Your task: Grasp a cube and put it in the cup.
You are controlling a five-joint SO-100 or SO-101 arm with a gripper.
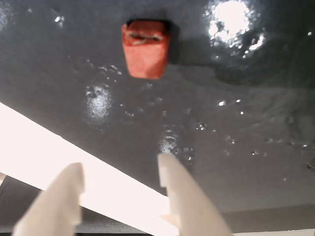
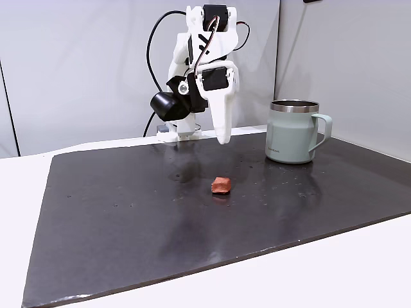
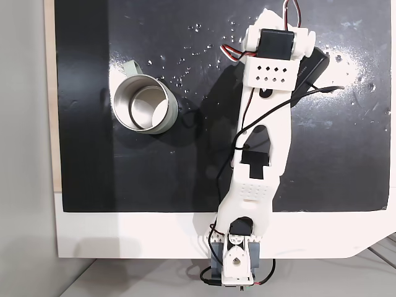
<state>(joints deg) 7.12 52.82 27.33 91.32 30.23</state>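
- On the dark mat [image 2: 128, 212], the cube [image 2: 221, 185] lay alone, well apart from the cup [image 2: 292, 131], towards the camera and to the cup's left in a fixed view
- The cup stood upright on the mat, handle [image 2: 323, 131] to the right there
- The gripper [image 1: 120, 196] hung above the mat, fingers spread, holding nothing
- In the wrist view the cube [image 1: 145, 48] sat beyond the fingertips, untouched
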